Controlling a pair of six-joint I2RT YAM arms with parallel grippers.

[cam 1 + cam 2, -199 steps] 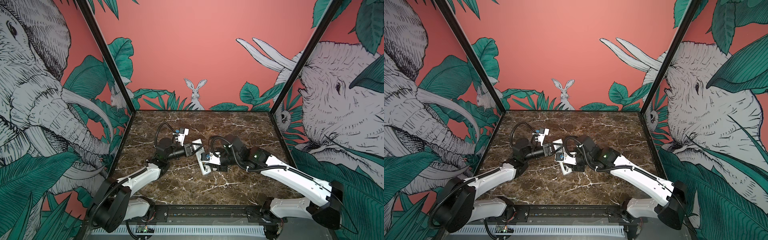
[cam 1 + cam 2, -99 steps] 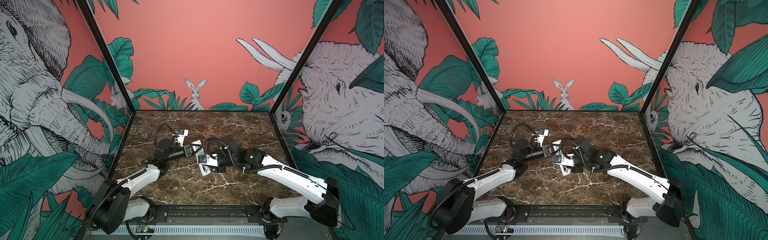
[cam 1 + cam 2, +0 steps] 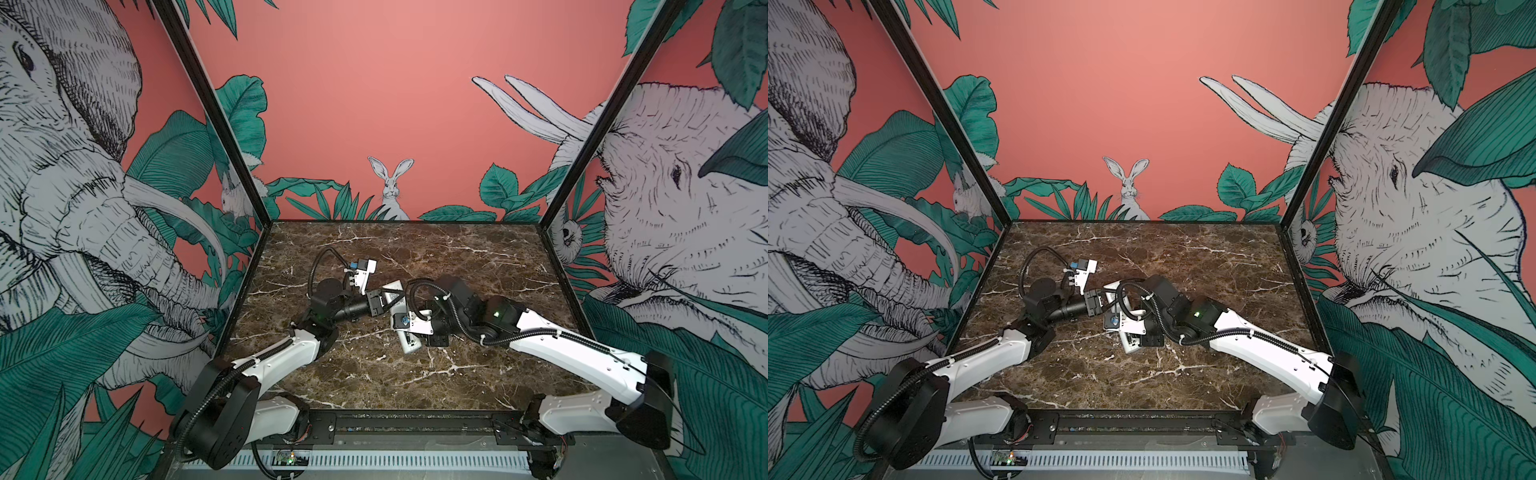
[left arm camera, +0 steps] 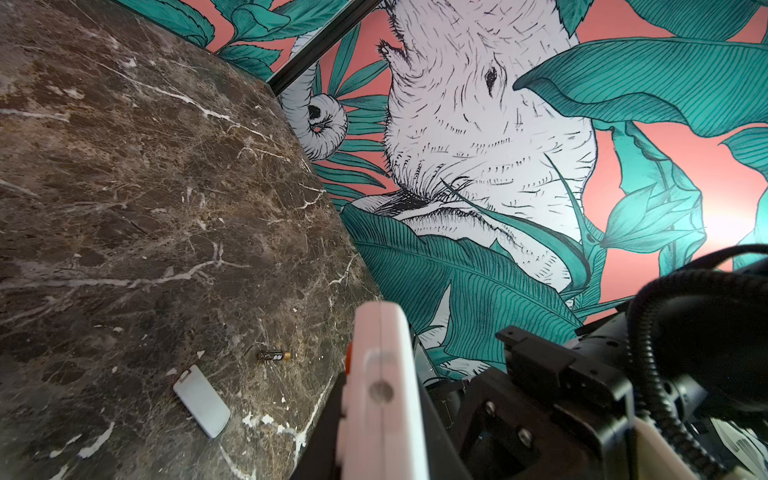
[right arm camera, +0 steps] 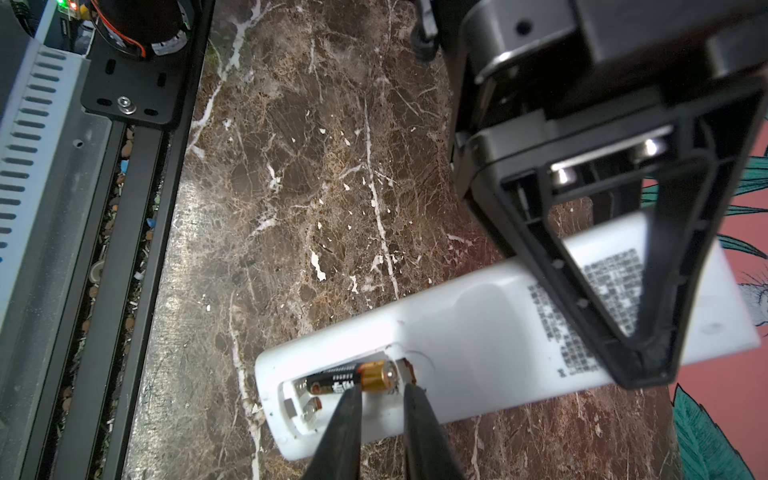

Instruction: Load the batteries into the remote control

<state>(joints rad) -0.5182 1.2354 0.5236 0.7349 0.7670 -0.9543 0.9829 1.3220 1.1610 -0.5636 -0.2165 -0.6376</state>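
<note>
Over the remote control point(image 5: 478, 332), right gripper point(image 5: 380, 388)

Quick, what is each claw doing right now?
Left gripper: closed, holding the remote.
Right gripper: barely parted at the battery in the remote; whether it grips cannot be told.

This is a robot-lab test booth. A left arm point(image 3: 282, 361) and a right arm point(image 3: 573, 353) are mounted on a black rail point(image 3: 415, 424) along the front edge of the marble desk point(image 3: 415, 249), beside a slotted cable duct point(image 3: 415, 460). Black posts point(image 3: 216, 124) frame panels point(image 3: 415, 104) printed with elephants point(image 3: 83, 187), a rabbit point(image 3: 390, 183) and leaves point(image 3: 241, 112).
</note>
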